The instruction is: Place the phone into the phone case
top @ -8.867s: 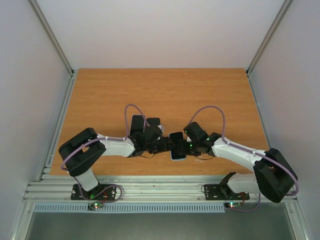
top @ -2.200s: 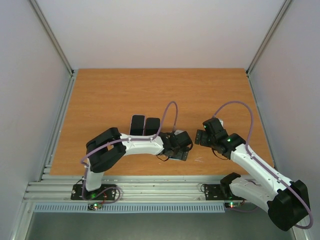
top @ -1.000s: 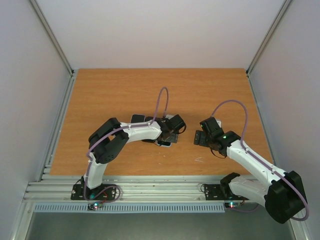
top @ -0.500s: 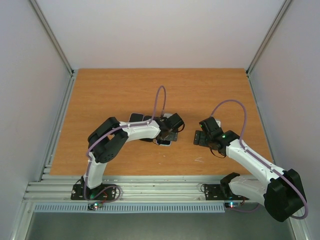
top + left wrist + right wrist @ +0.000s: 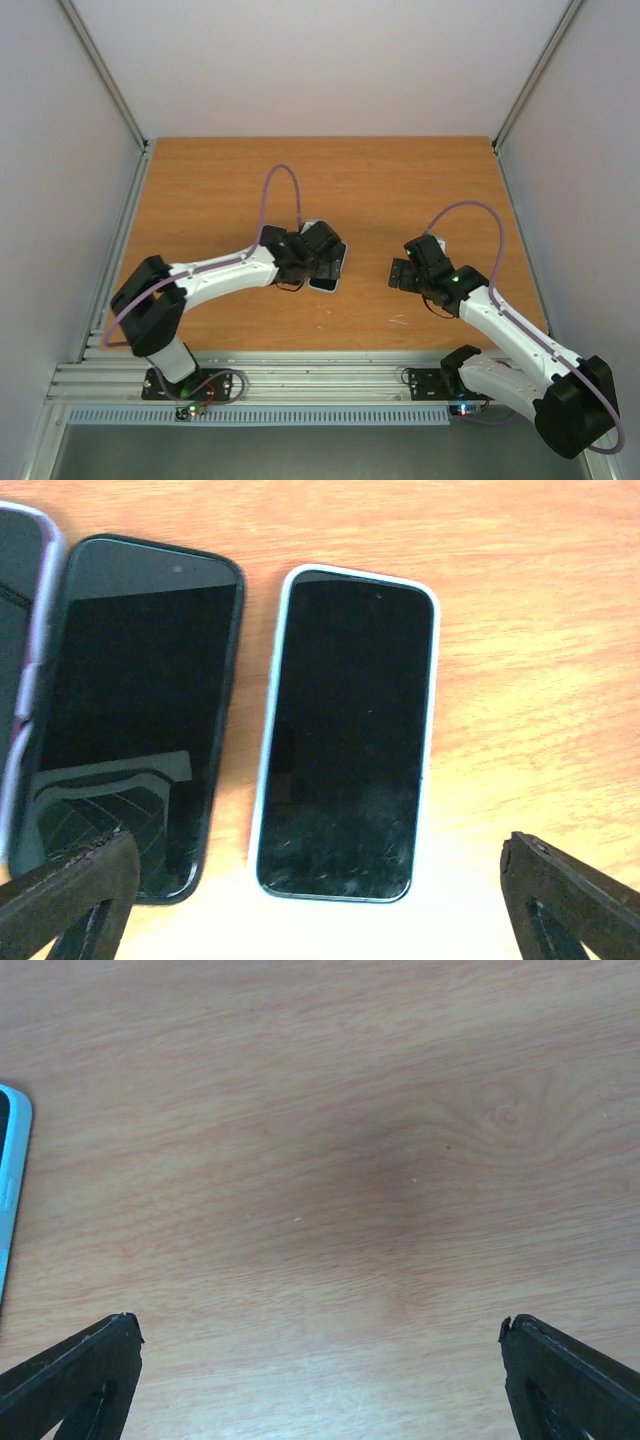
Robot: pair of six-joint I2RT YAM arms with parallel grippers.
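The phone sits in a light-blue case [image 5: 345,730], lying flat and screen up on the table. In the top view its near end [image 5: 331,273] shows just beyond my left gripper [image 5: 322,252]. My left gripper [image 5: 320,900] hovers above it, jaws wide open and empty, with one fingertip at each bottom corner of the wrist view. My right gripper [image 5: 399,274] is to the right of the phone, apart from it, open and empty [image 5: 320,1380] over bare wood. The case's edge [image 5: 10,1180] shows at the left of the right wrist view.
A phone in a black case [image 5: 130,710] lies close to the left of the light-blue one. The edge of a purple-cased phone [image 5: 18,630] lies beyond that. In the top view both are mostly hidden under my left arm. Metal rails border the table [image 5: 420,190].
My left arm has risen and stretched out, its elbow swinging left, and its gripper has shifted slightly left above the cased phone. The right gripper has risen and moved away to the right.
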